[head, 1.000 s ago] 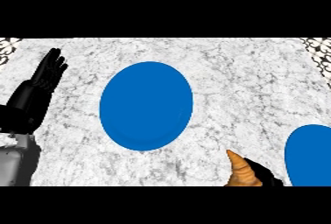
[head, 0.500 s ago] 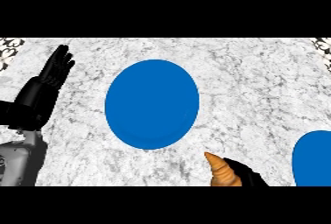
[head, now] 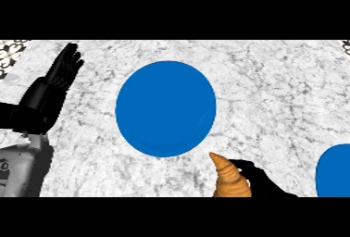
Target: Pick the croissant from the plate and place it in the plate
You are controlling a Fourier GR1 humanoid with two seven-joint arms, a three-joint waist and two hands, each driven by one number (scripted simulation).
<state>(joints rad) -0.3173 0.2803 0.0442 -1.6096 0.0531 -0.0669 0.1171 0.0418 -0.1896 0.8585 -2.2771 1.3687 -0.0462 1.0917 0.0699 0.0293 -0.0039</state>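
Golden croissant point(head: 229, 180) sits clasped in right hand's point(head: 263, 185) fingers, below plate point(head: 166, 109).

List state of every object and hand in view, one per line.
croissant: held by the right hand, off both plates, tip pointing toward the centre plate.
centre blue plate: on the counter, nothing on it.
right blue plate: at the view's edge, partly cut off, nothing on the visible part.
right hand: curled round the croissant.
left hand: open, resting, fingers up, at left.

Most of the right hand point(head: 263, 183) is cut off by the lower edge, as is the base of the croissant point(head: 229, 178) held in it. The plate point(head: 335, 173) to its right is cropped at the right edge.
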